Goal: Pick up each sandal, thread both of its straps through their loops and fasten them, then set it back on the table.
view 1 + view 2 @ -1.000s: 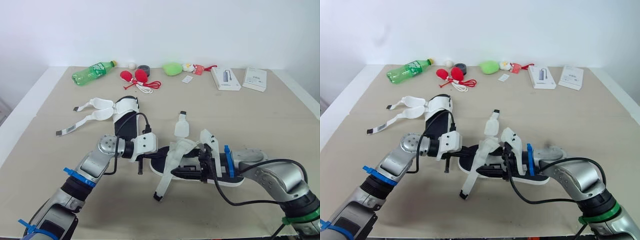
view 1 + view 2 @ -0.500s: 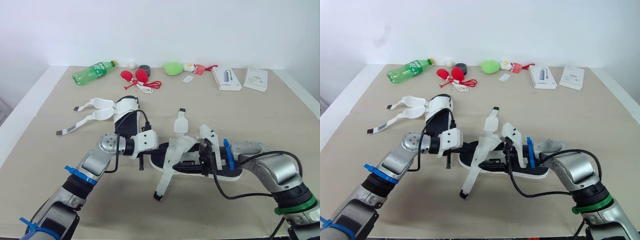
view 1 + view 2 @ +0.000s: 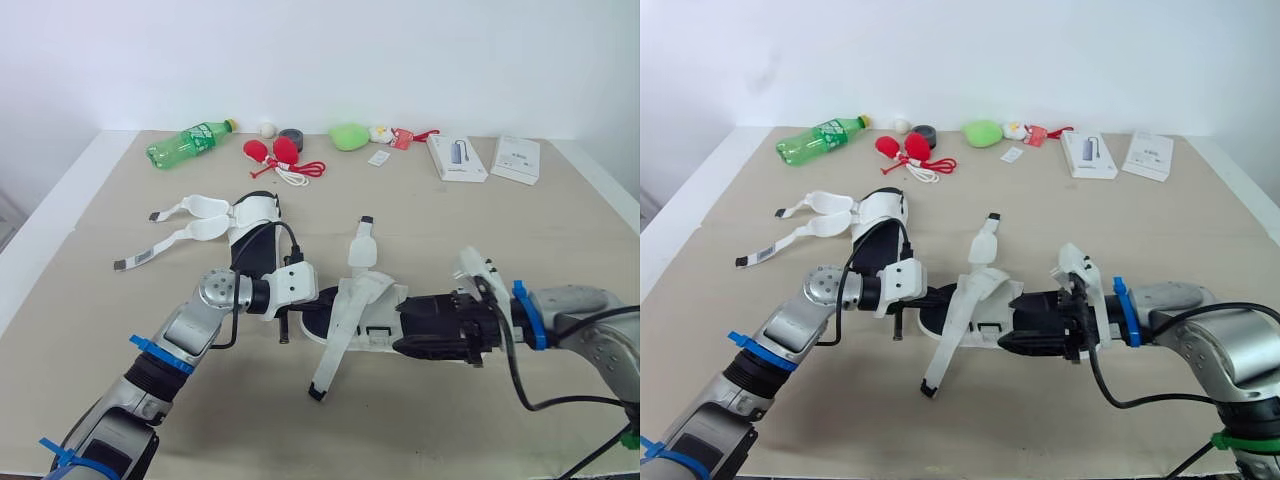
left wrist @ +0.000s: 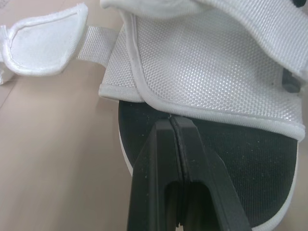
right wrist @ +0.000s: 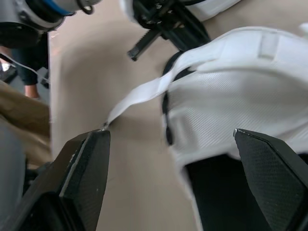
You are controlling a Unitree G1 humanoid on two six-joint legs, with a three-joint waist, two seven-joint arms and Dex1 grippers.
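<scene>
Now, beige table, white wall; L gripper closed, R gripper splayed at sandal.

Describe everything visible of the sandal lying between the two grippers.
The sandal has a black footbed, a white-edged sole and a white mesh-fabric upper. It lies sole-down on the table with both straps unfastened: the long strap trails toward the near edge, and the short strap points away. The left gripper has shut jaws meeting the upper's edge at one end. The right gripper has open jaws reaching over the other end; contact is unclear.
</scene>
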